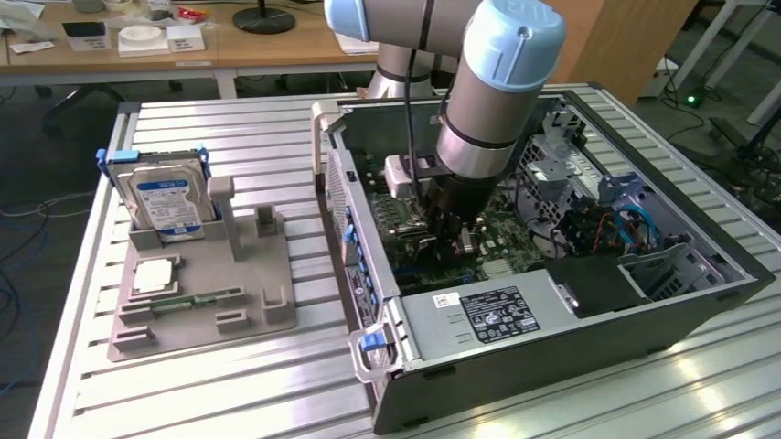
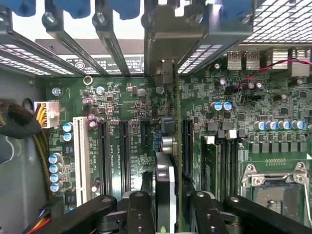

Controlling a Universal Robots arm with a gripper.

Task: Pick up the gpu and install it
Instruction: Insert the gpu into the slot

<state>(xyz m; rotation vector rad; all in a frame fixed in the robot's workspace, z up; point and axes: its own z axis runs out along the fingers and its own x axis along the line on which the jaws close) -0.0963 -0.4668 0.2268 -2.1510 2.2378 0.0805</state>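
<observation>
Inside the open case [image 1: 683, 302], gripper [image 2: 165, 204] seemingly loosely astride the upright gpu [image 2: 165, 180].

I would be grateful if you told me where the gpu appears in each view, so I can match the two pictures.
Exterior view: the gpu stands on edge inside the open computer case, beneath the arm, above the motherboard.
Wrist view: the gpu is seen edge-on, between the gripper fingers, its bracket reaching the case's rear slots.
Shared landmark: the green motherboard.
</observation>
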